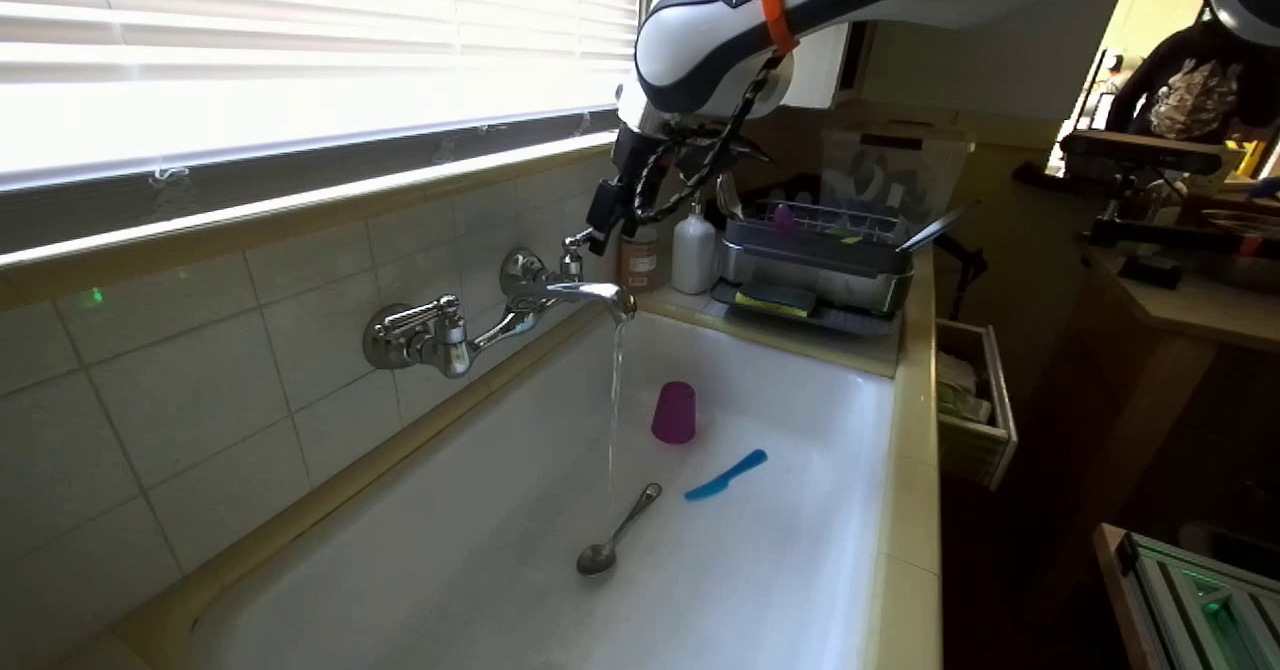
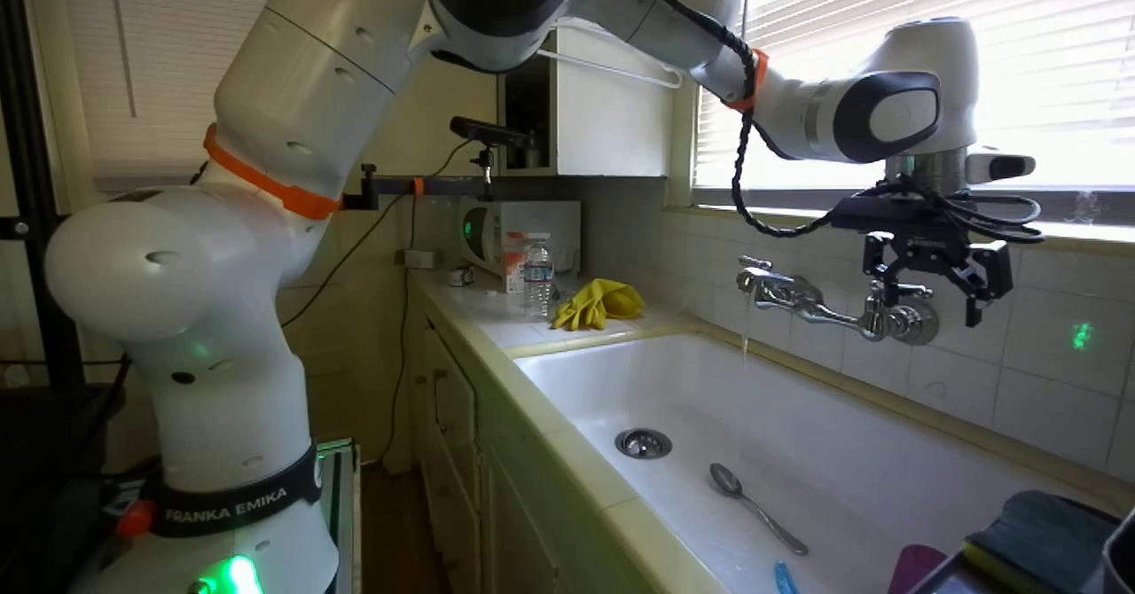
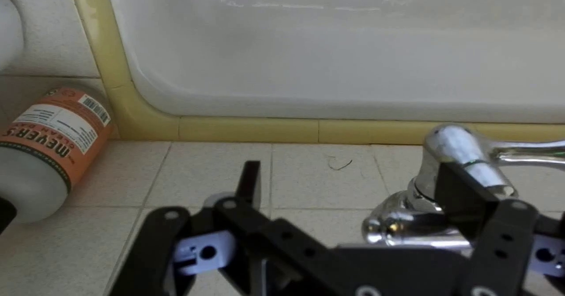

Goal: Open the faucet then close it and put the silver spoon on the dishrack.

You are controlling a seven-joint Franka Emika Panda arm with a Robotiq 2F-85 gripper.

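Note:
The chrome faucet [image 1: 515,318] is fixed to the tiled wall in both exterior views, and a thin water stream [image 1: 616,380] falls from its spout. Over its handle beside the bottles is my gripper [image 2: 927,301], pointing down with its jaws wide apart. In the wrist view the gripper [image 3: 348,176] holds nothing; its right finger [image 3: 461,199] overlaps the chrome handle [image 3: 410,225], and contact cannot be told. On the white sink floor lies the silver spoon [image 1: 597,558], near where the water lands. The dark grey dishrack [image 1: 815,258] stands on the counter past the sink's end, loaded with items.
A purple cup [image 1: 675,415] and a blue knife [image 1: 727,477] are in the sink. A white pump bottle [image 1: 694,255] and an orange-labelled bottle [image 3: 66,128] stand close to the gripper. A sponge [image 1: 775,298] sits before the rack. Yellow gloves [image 2: 598,303] lie on the opposite counter.

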